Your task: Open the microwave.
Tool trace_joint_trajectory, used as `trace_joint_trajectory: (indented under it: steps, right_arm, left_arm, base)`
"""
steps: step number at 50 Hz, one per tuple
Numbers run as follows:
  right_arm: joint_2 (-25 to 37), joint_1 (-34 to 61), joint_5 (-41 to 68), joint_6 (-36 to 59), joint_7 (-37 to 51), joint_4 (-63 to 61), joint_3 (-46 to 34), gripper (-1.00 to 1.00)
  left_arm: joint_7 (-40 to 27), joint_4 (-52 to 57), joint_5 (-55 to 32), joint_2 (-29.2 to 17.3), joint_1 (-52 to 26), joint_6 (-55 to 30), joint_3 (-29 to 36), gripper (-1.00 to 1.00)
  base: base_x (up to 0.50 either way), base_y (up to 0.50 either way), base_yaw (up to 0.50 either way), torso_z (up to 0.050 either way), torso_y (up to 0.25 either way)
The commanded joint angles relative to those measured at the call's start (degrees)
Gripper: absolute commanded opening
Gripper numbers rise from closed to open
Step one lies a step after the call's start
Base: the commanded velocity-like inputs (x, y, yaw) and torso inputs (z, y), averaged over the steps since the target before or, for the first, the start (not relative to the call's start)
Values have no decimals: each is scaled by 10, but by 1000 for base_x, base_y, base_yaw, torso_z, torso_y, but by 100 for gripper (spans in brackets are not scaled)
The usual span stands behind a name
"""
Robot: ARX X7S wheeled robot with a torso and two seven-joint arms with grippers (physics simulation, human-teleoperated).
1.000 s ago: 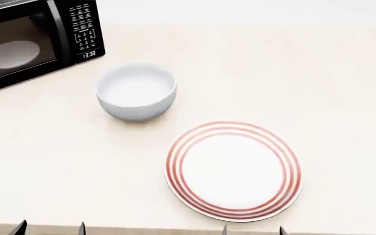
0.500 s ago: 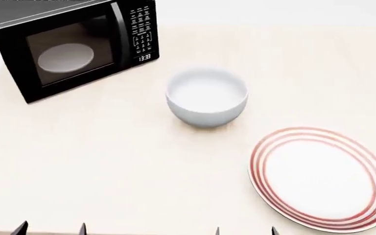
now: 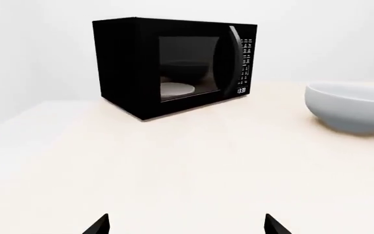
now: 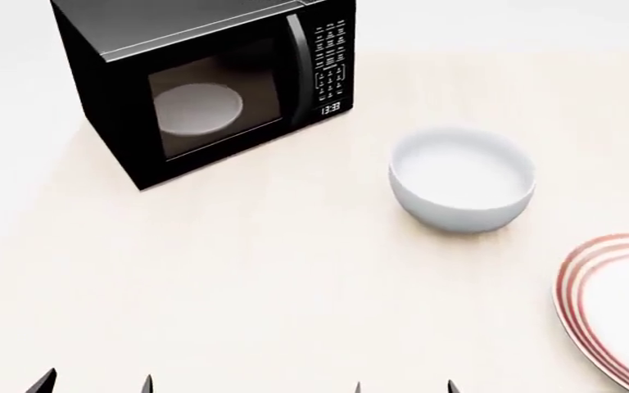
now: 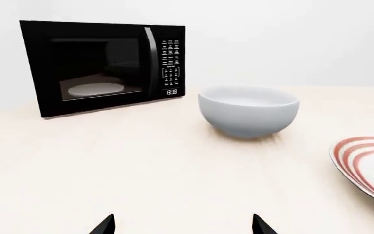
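With the microwave [image 4: 210,86] shut at the bench's [image 4: 238,278] far corner, both end effectors [image 3: 185,225] [image 5: 181,224] spread, empty and well short of it, a reach for its handle [image 4: 296,70] could, I'd guess, clip the bowl [image 4: 462,180] just beside.

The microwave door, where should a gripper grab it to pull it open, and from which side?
Probably the vertical black handle on the microwave, between the window and the keypad. It is a slim upright bar standing out from the closed door, so come straight at the front with the jaws closing sideways across it, then pull toward the robot. The hinge is likely at the door's opposite edge.
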Motion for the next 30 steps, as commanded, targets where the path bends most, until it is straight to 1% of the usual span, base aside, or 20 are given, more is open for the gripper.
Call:
trace_joint_trajectory:
  steps: [1, 7, 12, 30]
  right_arm:
    - [7, 1, 3, 0, 7, 3, -9, 100]
    - [10, 1, 7, -3, 9, 3, -13, 100]
    - [13, 1, 5, -4, 12, 1, -17, 100]
    - [20, 1, 13, -9, 21, 1, -24, 100]
  left_arm:
    - [-7, -1, -5, -7, -1, 2, 9, 100]
    - [-10, -1, -8, -10, -1, 3, 12, 100]
    - [-13, -1, -8, -12, -1, 4, 15, 100]
    - [-21, -2, -17, -19, -2, 5, 23, 100]
  base:
    - [156, 371, 0, 0, 0]
    - [173, 340, 0, 0, 0]
    - [298, 205, 0, 0, 0]
    - [421, 164, 0, 0, 0]
